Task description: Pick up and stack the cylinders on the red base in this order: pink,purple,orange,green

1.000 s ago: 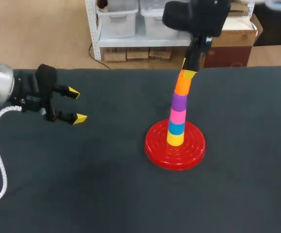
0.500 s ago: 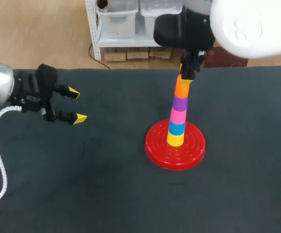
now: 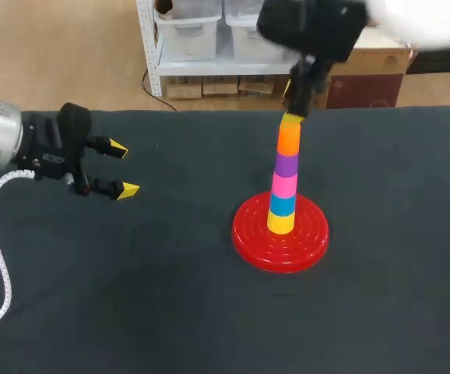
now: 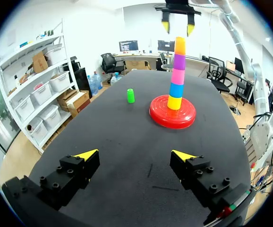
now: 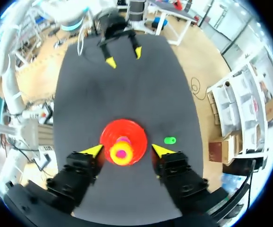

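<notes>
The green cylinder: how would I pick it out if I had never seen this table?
On the dark table, find the round red base carrying a tower of coloured cylinders. The green cylinder stands on the table beside that base, apart from it. It is the only green piece and the only one not stacked.

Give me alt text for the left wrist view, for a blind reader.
A tower of yellow, blue, pink, purple and orange cylinders stands on the red base, the open right hand above it. A green cylinder stands beside the base, ahead of the open left hand.
</notes>
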Motion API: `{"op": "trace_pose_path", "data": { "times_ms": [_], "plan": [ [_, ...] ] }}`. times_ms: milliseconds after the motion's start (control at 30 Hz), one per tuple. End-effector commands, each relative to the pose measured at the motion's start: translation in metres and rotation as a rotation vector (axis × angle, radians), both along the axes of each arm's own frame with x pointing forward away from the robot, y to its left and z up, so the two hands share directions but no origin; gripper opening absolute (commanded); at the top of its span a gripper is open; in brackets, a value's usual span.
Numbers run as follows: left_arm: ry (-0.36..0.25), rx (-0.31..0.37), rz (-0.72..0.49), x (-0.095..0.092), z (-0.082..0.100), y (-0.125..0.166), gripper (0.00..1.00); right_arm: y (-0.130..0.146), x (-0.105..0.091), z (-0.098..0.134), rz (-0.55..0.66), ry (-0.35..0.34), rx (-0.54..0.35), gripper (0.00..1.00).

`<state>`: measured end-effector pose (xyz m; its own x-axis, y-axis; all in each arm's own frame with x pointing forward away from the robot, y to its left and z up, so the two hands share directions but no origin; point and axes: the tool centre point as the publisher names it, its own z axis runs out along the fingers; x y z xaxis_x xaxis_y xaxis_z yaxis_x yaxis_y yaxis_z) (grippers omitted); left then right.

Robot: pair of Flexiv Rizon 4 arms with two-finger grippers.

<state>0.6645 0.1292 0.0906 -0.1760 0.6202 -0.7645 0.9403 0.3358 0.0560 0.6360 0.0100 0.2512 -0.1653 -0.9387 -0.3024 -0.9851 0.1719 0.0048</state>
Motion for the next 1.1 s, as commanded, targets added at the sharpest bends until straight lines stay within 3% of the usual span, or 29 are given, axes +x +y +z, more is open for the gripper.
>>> {"op": "trace_pose_path", "data": {
  "times_ms": [33,200,433,667,967,1100],
  "plan": [
    [0.005,0.004,-0.002,0.002,0.0,0.0,1.0,-0.031,0.02,0.01,-0.077,0.113,0.262,1.0],
    [0.005,0.004,-0.002,0.002,0.0,0.0,1.0,-0.059,0.05,-0.014,-0.131,0.113,0.236,1.0],
    [0.005,0.004,-0.002,0.002,0.0,0.0,1.0,-0.078,0.089,-0.075,-0.112,0.086,0.145,1.0],
    [0.005,0.004,-0.002,0.002,0.0,0.0,1.0,-0.081,0.107,-0.125,-0.025,-0.082,0.01,1.0],
    [0.005,0.004,-0.002,0.002,0.0,0.0,1.0,-0.093,0.118,-0.165,-0.002,-0.066,-0.047,1.0],
    [0.005,0.004,-0.002,0.002,0.0,0.0,1.0,-0.086,0.118,-0.173,0.061,-0.095,-0.076,1.0]
  ]
}}
